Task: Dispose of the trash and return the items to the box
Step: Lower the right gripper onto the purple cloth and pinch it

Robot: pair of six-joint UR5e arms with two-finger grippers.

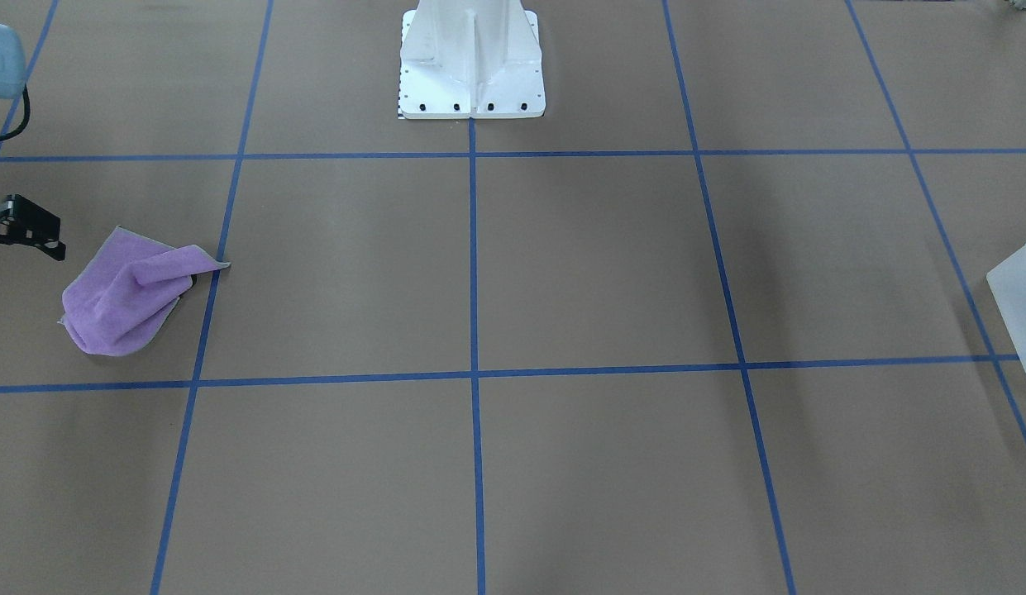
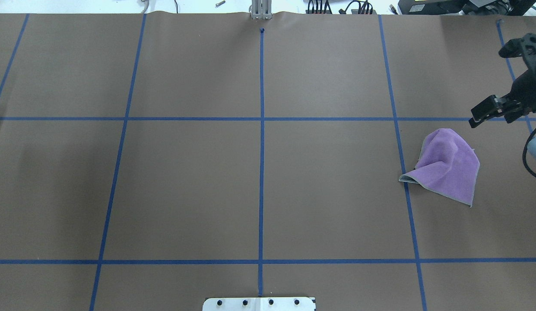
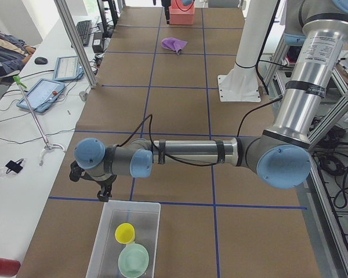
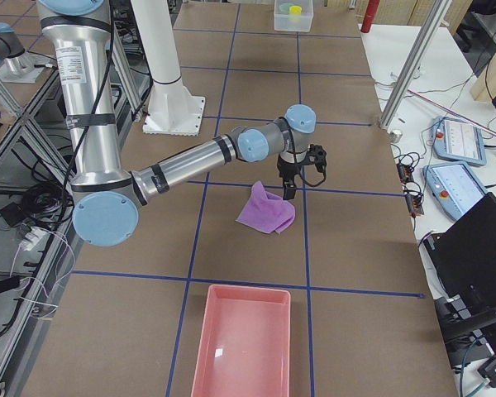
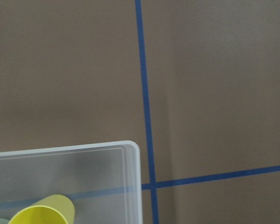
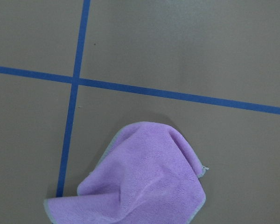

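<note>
A crumpled purple cloth lies on the brown table and also shows in the right wrist view. My right gripper hangs just beyond the cloth, open and empty, its jaws spread wide. The translucent box stands at the table's left end and holds a yellow cup and a pale green bowl. My left gripper hovers by the box's far rim; it is open. The left wrist view shows the box corner and the cup.
A pink tray sits at the table's right end, past the cloth. The white robot base stands at the table's middle back. Blue tape lines grid the table. Tablets and cables lie on a side bench.
</note>
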